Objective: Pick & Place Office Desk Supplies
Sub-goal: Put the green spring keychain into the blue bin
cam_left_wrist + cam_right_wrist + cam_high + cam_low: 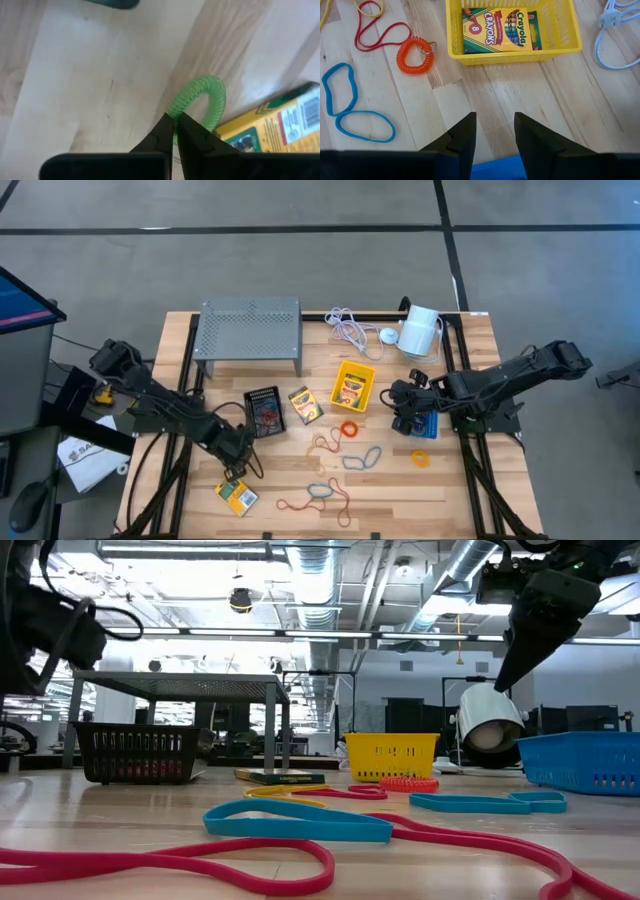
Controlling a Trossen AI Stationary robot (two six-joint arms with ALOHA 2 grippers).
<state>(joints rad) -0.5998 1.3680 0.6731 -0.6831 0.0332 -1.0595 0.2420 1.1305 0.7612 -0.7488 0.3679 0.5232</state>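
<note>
Left gripper [175,131]: low over the near-left part of the tabletop [400,500], its fingers clamped together on a green coil loop [205,100].
Green coil loop: on the wood, touching or just beside a crayon box [272,125] that lies flat; whether it is clear of the surface I cannot tell.
Right gripper [492,132]: waiting above the blue bin [500,167] at the right side, fingers apart, nothing between them.
Yellow bin [354,385]: mid-table, already holding two crayon boxes [495,29].
Black bin [265,410]: left of centre, near the grey metal stand [250,330].
Loose supplies: another crayon box [305,404] between the black and yellow bins; an orange coil loop [415,54] and red band [372,32] near the yellow bin; blue bands [350,107] and more red bands toward the near edge.
Step in hand: by my reading, the grasp of the green coil loop is just made; sorting is only partly done.
Next move calls for: a straight lift so the springy loop does not drag the crayon box, then a carry to a bin; which bin is meant I cannot tell.
Risk: the hold is on one thin strand and may slip.
</note>
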